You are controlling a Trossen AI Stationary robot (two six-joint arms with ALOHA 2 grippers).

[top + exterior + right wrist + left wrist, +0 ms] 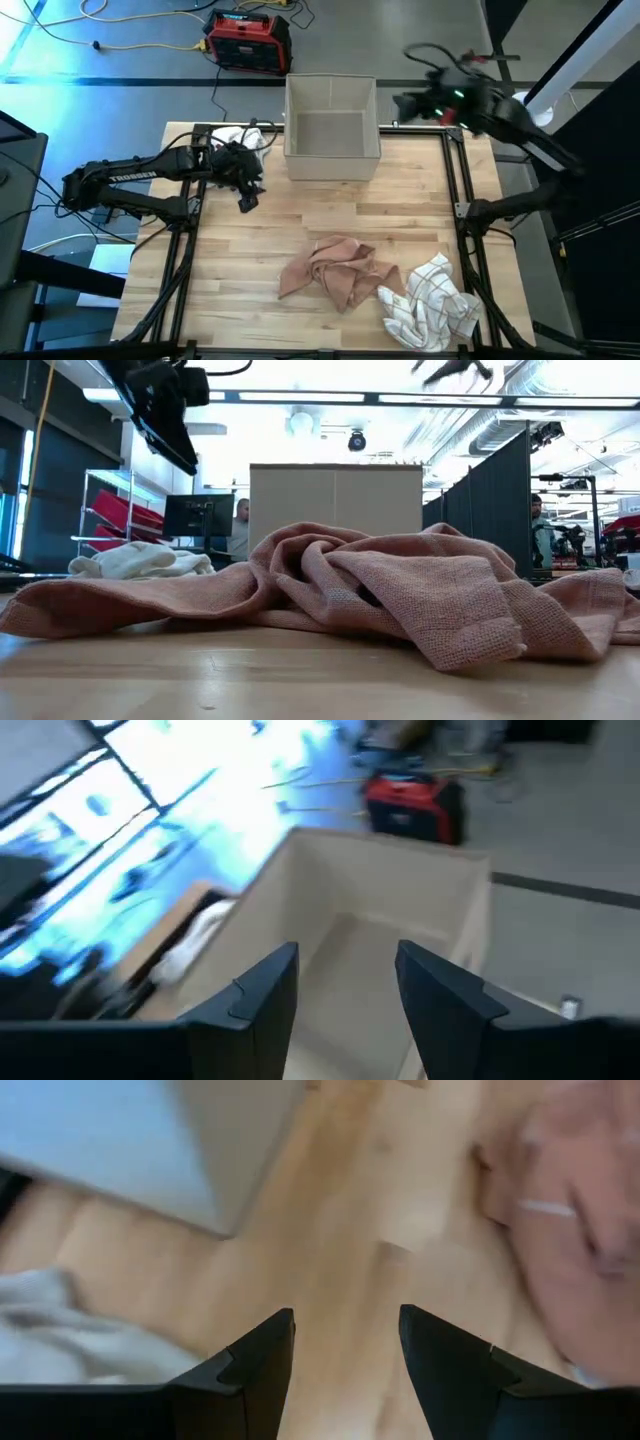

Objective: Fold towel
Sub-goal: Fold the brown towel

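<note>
- Table [330, 215]: wooden top, with a dark frame along its left and right edges.
- Pink towel [335, 270]: lies crumpled on the near half of the table, roughly centred, unfolded. In the low view its bunched folds [380, 595] spread across most of the width, edges trailing flat on the wood.
- Checked towel [432, 300]: crumpled at the near right corner, touching the pink towel's right side and close to the right frame rail.
- White cloth [240, 138]: bunched at the far left of the table, beside the bin.
- Bin [331, 128]: open box at the far edge, centre; nothing visible inside.
- Left gripper [247, 196]: hovers above the far left of the table, near the white cloth, fingers [260, 1365] spread apart and holding nothing; bare wood shows between them.
- Right gripper [408, 104]: raised beyond the far right corner, just right of the bin; fingers [265, 995] apart, holding nothing, the bin's interior in its view.
- Open room: a wide band of bare wood runs between bin and towels; the near left corner is also bare.
- Red case [248, 40]: on the floor beyond the table.
</note>
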